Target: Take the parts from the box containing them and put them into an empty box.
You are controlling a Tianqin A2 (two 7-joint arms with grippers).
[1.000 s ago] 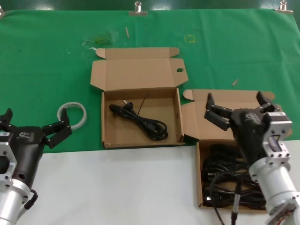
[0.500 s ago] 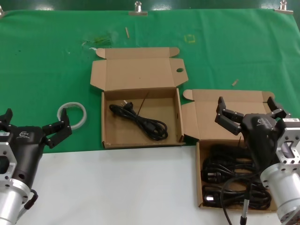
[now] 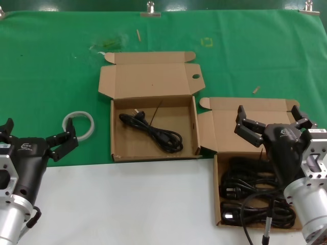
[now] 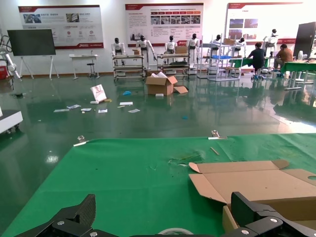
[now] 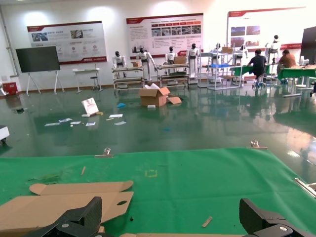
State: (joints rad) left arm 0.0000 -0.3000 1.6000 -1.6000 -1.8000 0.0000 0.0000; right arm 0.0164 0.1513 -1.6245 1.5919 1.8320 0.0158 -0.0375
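The step in hand is a wait, with both arms still. In the head view the right pincer [image 3: 269, 120] hangs above the far edge of the full box [image 3: 217, 196], its fingers spread wide and holding nothing. The cords [image 3: 253, 196] lie piled inside that box, at the near right of the tabletop [image 3: 127, 204], partly hidden under the right arm. The other box [image 3: 116, 132] stands open to its left on the green cloth [image 3: 51, 66]; despite the task wording it is not empty, as one coiled cord [image 3: 153, 130] already lies inside it.

The left pincer [image 3: 36, 138] waits at the near left, released and empty, close to a white tape ring [image 3: 79, 124].

The next move, by judgement, calls for lowering the right pincer into the pile and clenching on a single coil, not several tangled together.

Only the head view shows the box contents. The right wrist view shows its own fingertips [image 5: 74, 219] parted, the lid [image 5: 64, 200] of the far box and the hall beyond, but no cords. The left wrist view likewise shows parted fingertips [image 4: 74, 219] and box flaps [image 4: 256, 180].
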